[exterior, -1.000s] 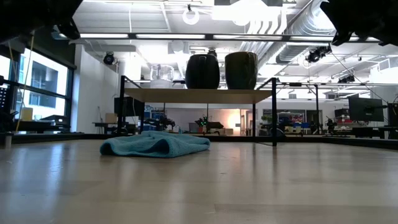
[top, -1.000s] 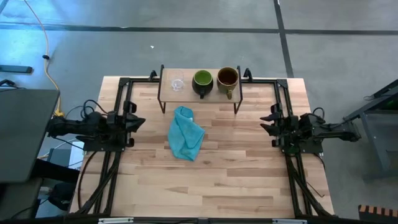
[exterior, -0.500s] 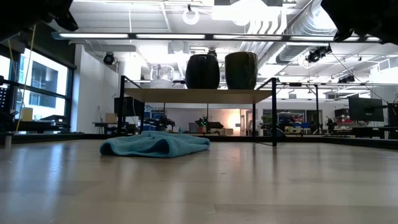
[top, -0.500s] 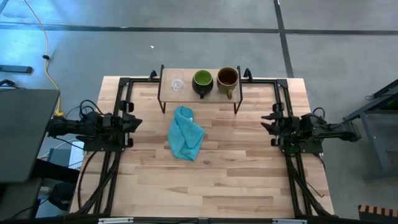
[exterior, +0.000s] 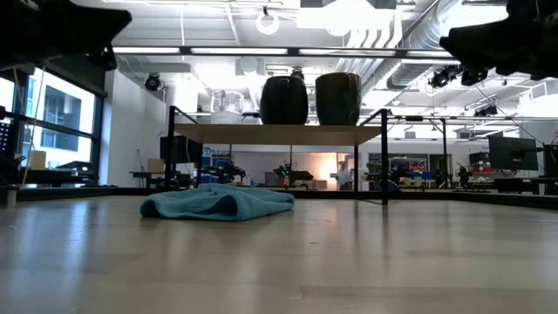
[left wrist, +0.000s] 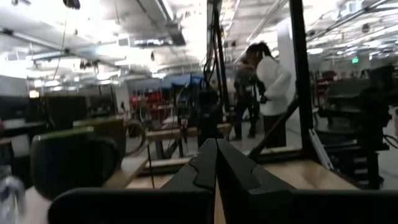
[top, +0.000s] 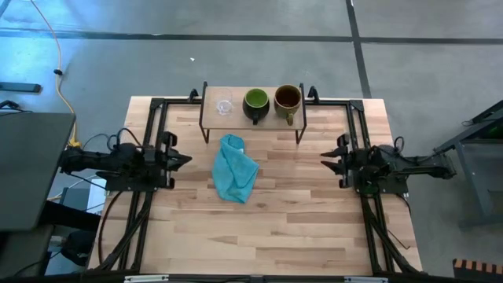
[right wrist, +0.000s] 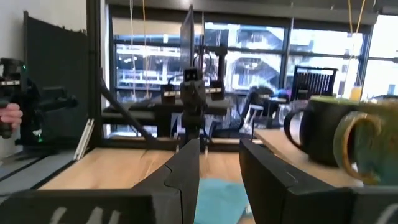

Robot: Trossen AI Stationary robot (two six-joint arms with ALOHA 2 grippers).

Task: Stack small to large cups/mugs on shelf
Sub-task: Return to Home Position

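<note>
Table [top: 259, 228] held everything, with both arms out at its side edges and well apart from the shelf [top: 238, 112] at the far edge. Step in hand read as going home, with the stacking apparently done. To do it well, in my judgement: keep both arms high and on their own sides, pull straight back, no sweep across the middle where the teal cloth [top: 235, 167] lay, and nothing near the shelf legs, since a knock there could tip the row. Left gripper [top: 182, 159] sat over the table's left side pointing inward, fingers pressed together, holding nothing. Right gripper [top: 325, 163] sat over the right side pointing inward, fingers a narrow gap apart, also holding nothing. The cloth lay crumpled on the table in front of the shelf, between the two grippers and touching neither. Containers all stood upright in one row on the shelf board. The olive-tan mug [top: 288, 98] was nearest the right arm's end, brown inside, nothing seen in it. The dark mug [top: 256, 102] stood just beside it, green inside, nothing seen in it; whether the two touched I couldn't tell. The clear glass cup [top: 225, 106] stood apart toward the left arm's end and looked empty. The row ran small to large from left to right.
</note>
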